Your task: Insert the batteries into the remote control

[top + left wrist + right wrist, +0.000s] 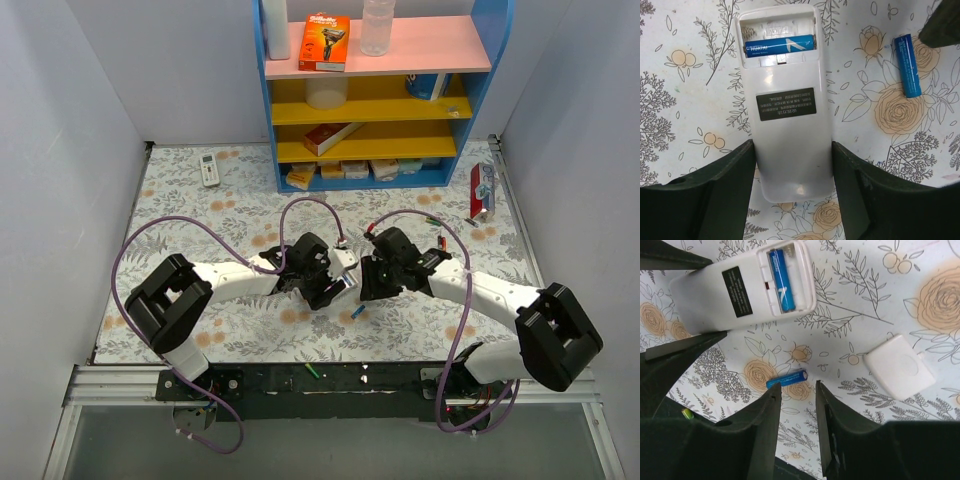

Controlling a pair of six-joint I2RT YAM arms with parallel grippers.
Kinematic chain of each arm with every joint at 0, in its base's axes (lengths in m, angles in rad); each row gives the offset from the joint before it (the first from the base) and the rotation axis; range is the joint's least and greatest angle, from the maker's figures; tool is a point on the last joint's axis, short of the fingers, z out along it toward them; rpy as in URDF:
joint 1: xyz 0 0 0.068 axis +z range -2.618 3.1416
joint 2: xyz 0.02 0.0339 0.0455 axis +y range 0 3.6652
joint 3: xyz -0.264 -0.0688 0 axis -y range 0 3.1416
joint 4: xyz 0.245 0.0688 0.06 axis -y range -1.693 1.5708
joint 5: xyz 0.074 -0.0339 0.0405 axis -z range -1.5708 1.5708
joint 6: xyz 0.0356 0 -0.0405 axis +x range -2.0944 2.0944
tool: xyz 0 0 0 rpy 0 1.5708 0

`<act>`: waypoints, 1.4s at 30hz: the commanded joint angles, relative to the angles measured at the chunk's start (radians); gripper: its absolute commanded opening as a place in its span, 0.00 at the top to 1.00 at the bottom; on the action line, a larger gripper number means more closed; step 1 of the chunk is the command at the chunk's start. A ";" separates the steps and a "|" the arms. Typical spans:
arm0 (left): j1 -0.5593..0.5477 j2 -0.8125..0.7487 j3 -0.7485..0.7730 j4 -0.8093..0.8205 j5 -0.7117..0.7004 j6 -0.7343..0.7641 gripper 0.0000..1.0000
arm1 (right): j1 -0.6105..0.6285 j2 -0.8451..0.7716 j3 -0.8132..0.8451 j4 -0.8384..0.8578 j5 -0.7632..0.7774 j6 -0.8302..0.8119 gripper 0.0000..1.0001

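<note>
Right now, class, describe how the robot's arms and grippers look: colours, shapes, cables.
The left arm and right arm have white links joined by bulky black joint housings. A purple cable loops along each arm. The left gripper and right gripper are black, each with two flat, tapering fingers.

The left arm [235, 275] and the right arm [490, 290] each have a long white part and big black boxy joints [165, 300] near the bottom. Thin purple cables [135, 250] loop out from both. The left gripper [793, 145] and right gripper [797, 387] are black, with flat, dark, wedge-shaped fingers [715, 200]. Both arms are fixed to a black rail [330, 378].
</note>
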 commanded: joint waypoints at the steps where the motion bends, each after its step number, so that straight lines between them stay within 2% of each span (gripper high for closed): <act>1: 0.018 -0.041 -0.001 -0.062 -0.041 -0.006 0.86 | 0.029 -0.033 -0.020 -0.012 0.066 0.091 0.59; 3: 0.019 -0.053 -0.011 -0.060 -0.052 0.002 0.86 | 0.043 -0.018 -0.005 -0.032 0.121 0.082 0.59; 7: 0.023 -0.081 -0.019 -0.066 -0.087 -0.001 0.86 | 0.057 0.016 0.032 -0.067 0.097 -0.040 0.60; 11: 0.033 -0.145 -0.045 -0.068 -0.113 -0.010 0.86 | 0.058 -0.008 0.058 -0.085 0.088 -0.247 0.59; 14: 0.039 -0.208 -0.074 -0.063 -0.163 -0.025 0.87 | 0.058 -0.033 0.067 -0.070 0.078 -0.341 0.58; 20: 0.049 -0.322 -0.123 -0.077 -0.262 -0.085 0.89 | 0.058 -0.083 0.061 -0.013 -0.015 -0.596 0.58; 25: 0.053 -0.418 -0.156 -0.075 -0.314 -0.140 0.90 | 0.058 -0.119 0.020 0.025 -0.155 -0.833 0.58; 29: 0.081 -0.542 -0.200 -0.028 -0.387 -0.170 0.90 | 0.068 -0.097 0.028 -0.002 -0.247 -0.929 0.58; 32: 0.104 -0.627 -0.228 0.015 -0.484 -0.188 0.90 | 0.097 -0.055 0.049 -0.053 -0.225 -0.967 0.58; 38: 0.128 -0.641 -0.225 0.047 -0.702 -0.200 0.91 | 0.143 0.041 0.072 -0.073 -0.152 -0.992 0.49; 42: 0.154 -0.653 -0.226 0.063 -0.765 -0.210 0.91 | 0.173 0.082 0.077 -0.073 -0.098 -1.013 0.50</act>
